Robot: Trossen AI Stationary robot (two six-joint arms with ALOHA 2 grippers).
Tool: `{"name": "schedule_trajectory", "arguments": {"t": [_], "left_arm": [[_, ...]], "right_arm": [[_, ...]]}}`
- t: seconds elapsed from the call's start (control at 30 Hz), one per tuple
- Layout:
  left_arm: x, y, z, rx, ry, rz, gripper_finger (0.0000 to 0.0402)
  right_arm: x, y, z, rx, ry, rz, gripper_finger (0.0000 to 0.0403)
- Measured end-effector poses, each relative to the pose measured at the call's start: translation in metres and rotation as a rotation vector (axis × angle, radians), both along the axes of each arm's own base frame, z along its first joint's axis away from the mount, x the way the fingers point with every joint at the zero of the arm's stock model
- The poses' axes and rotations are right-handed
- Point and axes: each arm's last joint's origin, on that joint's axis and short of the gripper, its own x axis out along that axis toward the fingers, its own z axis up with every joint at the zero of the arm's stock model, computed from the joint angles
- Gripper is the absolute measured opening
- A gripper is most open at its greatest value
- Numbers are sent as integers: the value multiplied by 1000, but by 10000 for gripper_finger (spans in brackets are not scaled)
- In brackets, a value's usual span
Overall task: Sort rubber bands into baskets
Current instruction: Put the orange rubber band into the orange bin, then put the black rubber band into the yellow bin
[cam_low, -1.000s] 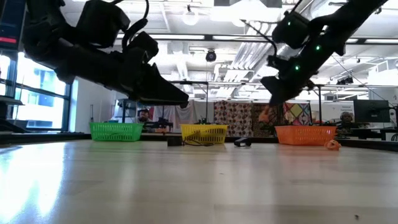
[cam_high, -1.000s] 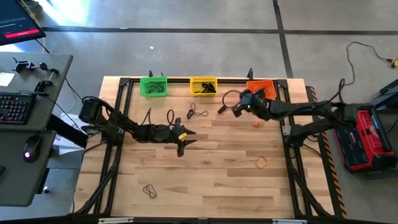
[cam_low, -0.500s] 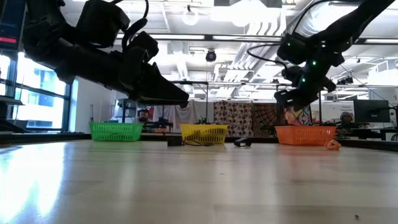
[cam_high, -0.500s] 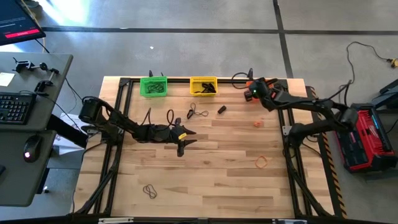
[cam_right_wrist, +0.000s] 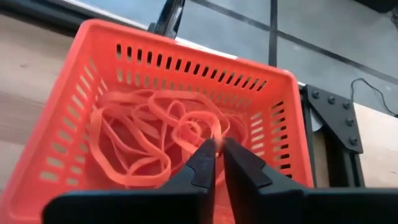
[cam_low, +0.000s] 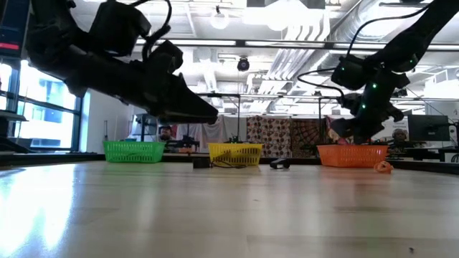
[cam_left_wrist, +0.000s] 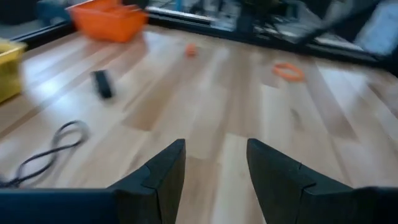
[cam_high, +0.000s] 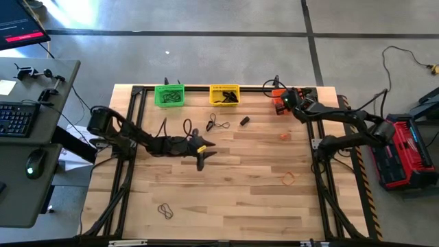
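The orange basket (cam_right_wrist: 186,124) stands at the table's far right corner, holding several orange rubber bands (cam_right_wrist: 134,146). My right gripper (cam_right_wrist: 216,147) hangs just over it (cam_high: 277,97), pointing down into it, fingers a narrow slit apart. The green basket (cam_high: 169,95) and the yellow basket (cam_high: 224,95) stand along the far edge. My left gripper (cam_high: 204,156) hovers open over the table's middle left, nothing between its fingers (cam_left_wrist: 214,144). Loose on the wood lie black bands (cam_high: 218,124) (cam_high: 165,210) and orange bands (cam_high: 290,179) (cam_high: 283,136). My right gripper's tips stand right at a curled orange loop (cam_right_wrist: 189,132) on top of the pile in the orange basket, coming from above at a slant. Whether they touch it, I cannot tell.
A small black piece (cam_high: 244,121) lies between the yellow and orange baskets. A dark metal frame (cam_high: 137,92) runs along the table's edges. Bare wood lies over the near half. A desk with a keyboard (cam_high: 17,118) stands off the table's left.
My right gripper has swung from over the table's far middle toward the far right corner and sunk, coming to hang over the orange basket. An orange bit that hung below its fingers a second ago has travelled with it.
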Motion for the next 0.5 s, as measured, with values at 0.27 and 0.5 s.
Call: {"name": "schedule_trajectory", "arguments": {"t": [0.27, 0.5], "left_arm": [[-2, 24, -7, -92, 44, 186, 161], [1, 38, -15, -55, 281, 400, 163]], "right_arm": [[3, 5, 0, 30, -29, 27, 126], [13, 17, 5, 23, -63, 88, 202]]}}
